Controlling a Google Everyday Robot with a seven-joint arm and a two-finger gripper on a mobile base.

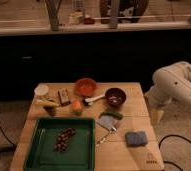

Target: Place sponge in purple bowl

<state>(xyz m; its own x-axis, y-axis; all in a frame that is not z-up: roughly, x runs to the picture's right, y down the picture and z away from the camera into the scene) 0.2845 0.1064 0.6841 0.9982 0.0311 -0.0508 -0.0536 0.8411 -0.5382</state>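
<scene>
The blue-grey sponge (136,138) lies flat on the wooden table (134,107) near its front right corner. The dark purple bowl (115,96) stands upright at the back right of the table, with a lighter inside. My gripper (158,116) hangs pointing down off the table's right edge, on the end of the white arm (175,85). It is to the right of the bowl and behind and to the right of the sponge, touching neither.
An orange-red bowl (85,86) stands left of the purple one, with a white utensil (93,99) between them. A grey-white cloth with a fork (107,125) and a green item (114,114) lie left of the sponge. A green tray (44,150) holds grapes (65,139).
</scene>
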